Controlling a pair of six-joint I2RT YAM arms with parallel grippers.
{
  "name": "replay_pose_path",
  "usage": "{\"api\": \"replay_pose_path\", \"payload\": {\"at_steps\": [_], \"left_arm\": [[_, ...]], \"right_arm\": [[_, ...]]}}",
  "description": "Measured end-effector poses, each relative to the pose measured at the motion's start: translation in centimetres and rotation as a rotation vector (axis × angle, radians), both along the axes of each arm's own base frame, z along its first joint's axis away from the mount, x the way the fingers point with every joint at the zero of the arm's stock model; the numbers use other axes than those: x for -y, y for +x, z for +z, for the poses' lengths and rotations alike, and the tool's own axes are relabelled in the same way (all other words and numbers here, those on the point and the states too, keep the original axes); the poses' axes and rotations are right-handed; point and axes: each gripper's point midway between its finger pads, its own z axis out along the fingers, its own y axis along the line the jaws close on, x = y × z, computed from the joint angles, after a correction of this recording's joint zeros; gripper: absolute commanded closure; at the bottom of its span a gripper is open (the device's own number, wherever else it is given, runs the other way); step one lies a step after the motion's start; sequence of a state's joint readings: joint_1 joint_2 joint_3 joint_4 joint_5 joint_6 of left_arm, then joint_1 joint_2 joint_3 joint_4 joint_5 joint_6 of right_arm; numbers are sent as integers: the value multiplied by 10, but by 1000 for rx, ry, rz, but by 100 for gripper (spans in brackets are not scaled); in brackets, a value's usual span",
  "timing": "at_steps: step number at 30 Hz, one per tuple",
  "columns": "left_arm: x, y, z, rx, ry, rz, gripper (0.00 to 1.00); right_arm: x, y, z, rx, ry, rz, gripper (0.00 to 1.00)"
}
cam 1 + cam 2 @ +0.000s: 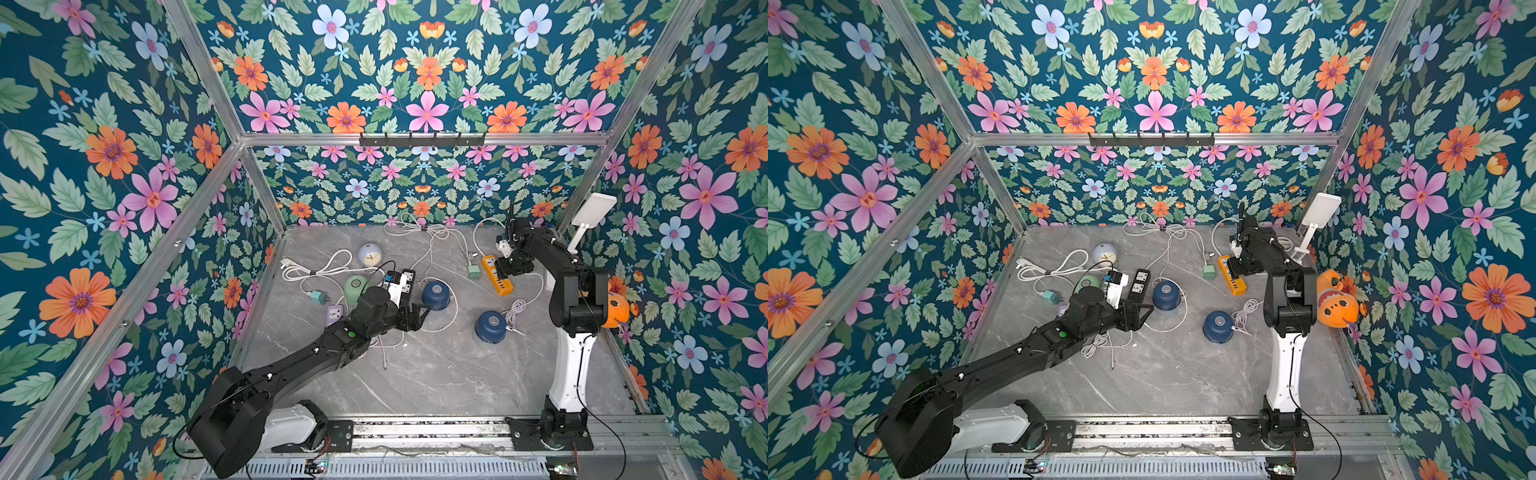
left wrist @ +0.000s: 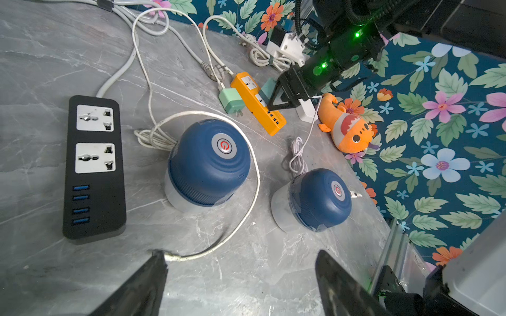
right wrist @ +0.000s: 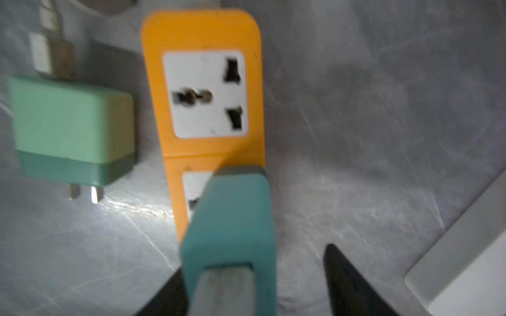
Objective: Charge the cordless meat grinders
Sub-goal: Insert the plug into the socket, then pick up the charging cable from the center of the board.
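Note:
Two navy cordless meat grinders [image 1: 435, 294] [image 1: 491, 326] and a mint green one [image 1: 355, 289] stand on the grey table. My left gripper [image 2: 241, 255] is open and raised, just short of the nearer navy grinder [image 2: 209, 161]. A white cable [image 2: 254, 169] loops round that grinder, and its end lies by one fingertip. My right gripper [image 3: 254, 260] is open over the orange power strip [image 3: 202, 32]. A teal adapter [image 3: 232, 219] stands plugged into the strip between the jaws; one finger is against it, the other apart.
A black power strip [image 2: 94, 167] lies beside the left gripper. A loose green adapter [image 3: 71, 123] lies next to the orange strip. A pale blue clock [image 1: 370, 254], tangled white cables [image 1: 419, 232], an orange plush toy [image 1: 615, 309] and a white stand [image 1: 590, 216] sit at the back and right edge.

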State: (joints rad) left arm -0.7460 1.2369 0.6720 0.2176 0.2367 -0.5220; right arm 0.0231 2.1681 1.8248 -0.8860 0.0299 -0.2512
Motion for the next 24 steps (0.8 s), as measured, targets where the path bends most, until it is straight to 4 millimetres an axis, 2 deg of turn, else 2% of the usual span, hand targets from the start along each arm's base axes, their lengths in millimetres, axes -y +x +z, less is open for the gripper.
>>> {"api": "replay_pose_path", "payload": {"at_steps": [7,12,16,20,24], "left_arm": [[-7,4,7,8,15,44,13],[-20,10,9,7,59,116,11],[-34,18,9,-11,109,197,0],[-46,24,6,-40,150,259,0],[-53,23,-1,-69,185,287,5]], "right_arm": [[-6,1,55,150,29,-25,1],[-14,-7,97,263,47,-26,1],[-36,-19,137,364,141,-8,1],[-60,-35,165,408,320,-12,1],[-79,-62,177,424,462,-26,1]]}}
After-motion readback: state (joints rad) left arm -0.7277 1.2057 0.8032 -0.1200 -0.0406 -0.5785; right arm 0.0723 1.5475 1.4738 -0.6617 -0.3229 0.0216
